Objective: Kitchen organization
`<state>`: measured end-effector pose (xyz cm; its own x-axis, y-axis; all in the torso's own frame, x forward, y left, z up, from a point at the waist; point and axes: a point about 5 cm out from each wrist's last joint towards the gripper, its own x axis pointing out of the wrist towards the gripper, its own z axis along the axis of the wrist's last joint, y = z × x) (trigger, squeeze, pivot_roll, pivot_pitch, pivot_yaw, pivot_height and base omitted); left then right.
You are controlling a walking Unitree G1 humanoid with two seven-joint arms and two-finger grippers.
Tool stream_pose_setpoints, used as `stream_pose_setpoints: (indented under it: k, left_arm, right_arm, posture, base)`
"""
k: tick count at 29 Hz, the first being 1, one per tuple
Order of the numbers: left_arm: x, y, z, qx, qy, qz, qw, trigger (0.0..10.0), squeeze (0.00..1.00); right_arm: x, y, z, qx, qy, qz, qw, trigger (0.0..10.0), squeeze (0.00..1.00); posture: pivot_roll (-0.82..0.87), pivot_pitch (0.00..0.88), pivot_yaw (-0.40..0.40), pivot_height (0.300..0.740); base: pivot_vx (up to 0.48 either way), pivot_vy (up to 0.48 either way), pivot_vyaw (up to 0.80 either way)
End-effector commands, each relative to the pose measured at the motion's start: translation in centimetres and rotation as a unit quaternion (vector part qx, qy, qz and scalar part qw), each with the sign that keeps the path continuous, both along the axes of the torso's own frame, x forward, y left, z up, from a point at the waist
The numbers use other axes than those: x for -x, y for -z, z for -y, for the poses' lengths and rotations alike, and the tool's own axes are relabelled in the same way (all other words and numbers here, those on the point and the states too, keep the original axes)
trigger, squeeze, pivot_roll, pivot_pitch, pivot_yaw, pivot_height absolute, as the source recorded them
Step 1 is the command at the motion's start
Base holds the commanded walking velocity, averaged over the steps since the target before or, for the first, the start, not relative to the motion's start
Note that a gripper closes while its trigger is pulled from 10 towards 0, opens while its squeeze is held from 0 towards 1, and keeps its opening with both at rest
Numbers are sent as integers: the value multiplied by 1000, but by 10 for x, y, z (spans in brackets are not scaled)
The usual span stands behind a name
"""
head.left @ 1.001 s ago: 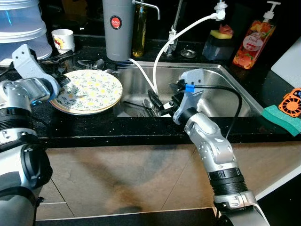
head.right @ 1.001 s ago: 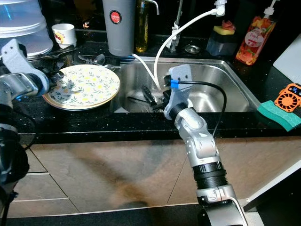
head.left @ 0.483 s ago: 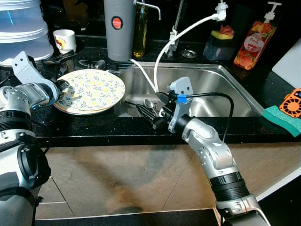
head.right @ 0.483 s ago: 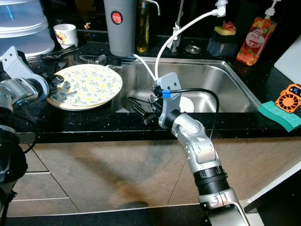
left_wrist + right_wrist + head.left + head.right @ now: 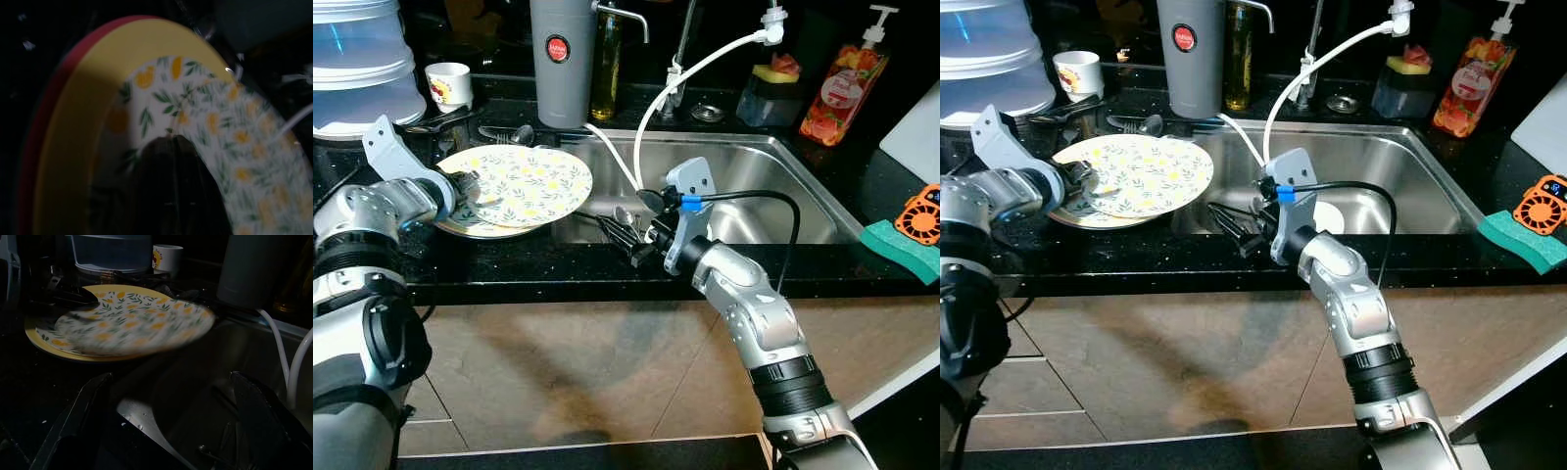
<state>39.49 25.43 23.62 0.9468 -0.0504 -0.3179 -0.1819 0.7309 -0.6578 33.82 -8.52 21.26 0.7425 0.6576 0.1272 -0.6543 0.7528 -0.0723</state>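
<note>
My left gripper (image 5: 462, 186) is shut, empty, against the near-left rim of a floral plate (image 5: 530, 183), pushing it across the plate below with its far edge over the sink's left rim. A second floral plate with a yellow rim (image 5: 1087, 211) lies on the black counter beneath. In the left wrist view two dark fingers (image 5: 171, 191), shut together, lie over the plates. My right gripper (image 5: 628, 242) hangs open over the sink's front left corner, just right of the pushed plate (image 5: 132, 325), with nothing between its wide-spread fingers (image 5: 80, 413).
The steel sink (image 5: 783, 186) holds cutlery (image 5: 607, 220) and a white hose (image 5: 656, 98). Behind stand a grey canister (image 5: 560, 59), a cup (image 5: 445, 83), stacked clear containers (image 5: 357, 59) and a soap bottle (image 5: 837, 83). A green sponge (image 5: 901, 245) lies at right.
The left gripper has pushed the top plate to the right, partly off the lower plate and toward the sink. The right gripper swung from inside the sink to its front left corner, then held.
</note>
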Motion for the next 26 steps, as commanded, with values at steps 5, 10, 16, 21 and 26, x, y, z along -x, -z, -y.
stream_pose_setpoints:
  k: [5,10,16,21,26]
  left_arm:
    - [0,8,0,55,-21,0,998,0,0]
    - [0,-20,-11,79,-31,75,994,0,0]
    - [5,-57,-18,87,-25,166,982,0,0]
    - [7,-71,-9,64,13,196,978,10000,0]
    - [0,-48,-6,21,-35,110,993,10000,196]
  right_arm:
    - [-3,-1,5,4,9,-3,1000,10000,0]
    - [-4,-2,5,3,11,-2,1000,10000,0]
    - [-6,-3,6,1,17,-1,1000,10000,0]
    - [-7,-4,8,0,21,0,1000,10000,0]
    - [-7,-3,8,-1,23,0,1000,10000,0]
  posture:
    - [96,0,-56,740]
    - [100,0,-64,740]
    - [102,0,-66,740]
    - [102,0,-66,740]
    - [102,0,-66,740]
  base:
    - [0,0,0]
    - [0,0,0]
    - [0,0,0]
    - [0,0,0]
    - [0,0,0]
